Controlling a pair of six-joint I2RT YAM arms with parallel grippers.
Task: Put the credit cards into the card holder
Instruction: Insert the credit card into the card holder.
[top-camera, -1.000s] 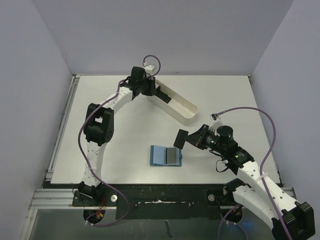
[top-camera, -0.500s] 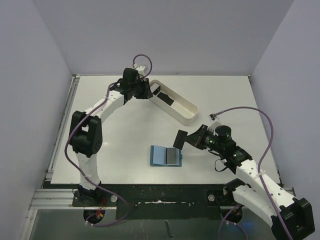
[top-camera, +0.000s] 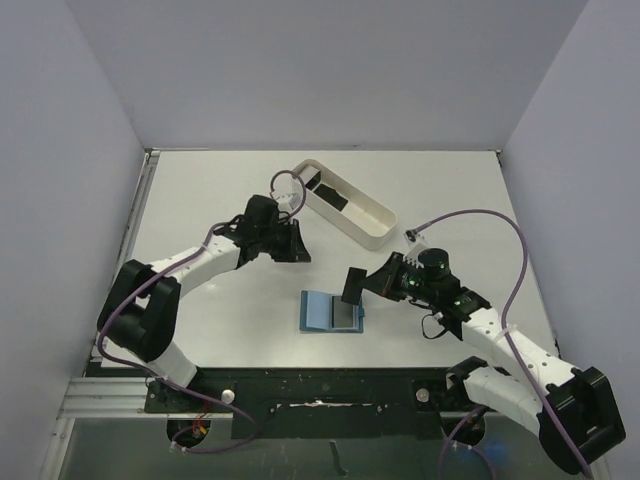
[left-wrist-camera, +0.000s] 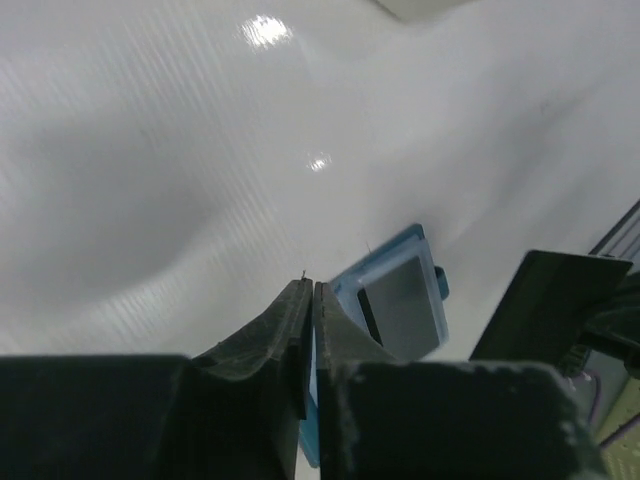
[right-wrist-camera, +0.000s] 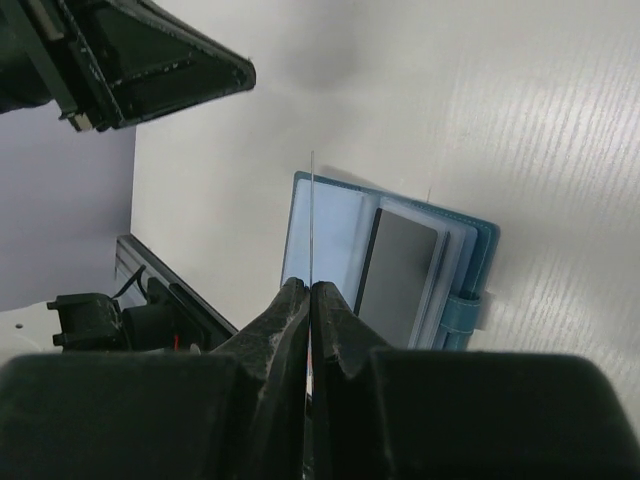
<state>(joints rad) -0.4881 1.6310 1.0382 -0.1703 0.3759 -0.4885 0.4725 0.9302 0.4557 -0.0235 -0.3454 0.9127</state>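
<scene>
White table (top-camera: 450, 190) — open blue card holder (top-camera: 316, 310) nr front, white tray (top-camera: 372, 232) at back

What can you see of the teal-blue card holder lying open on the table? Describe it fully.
The card holder is a small teal-blue folding wallet, lying open and flat on the white table near its front edge. Its inside pages are lighter blue and smooth. One page looks empty; the other holds a grey card in its pocket. A small closing tab sticks out from that page's edge. Only the table clearly touches it. A black card hangs over it, but contact cannot be told.
</scene>
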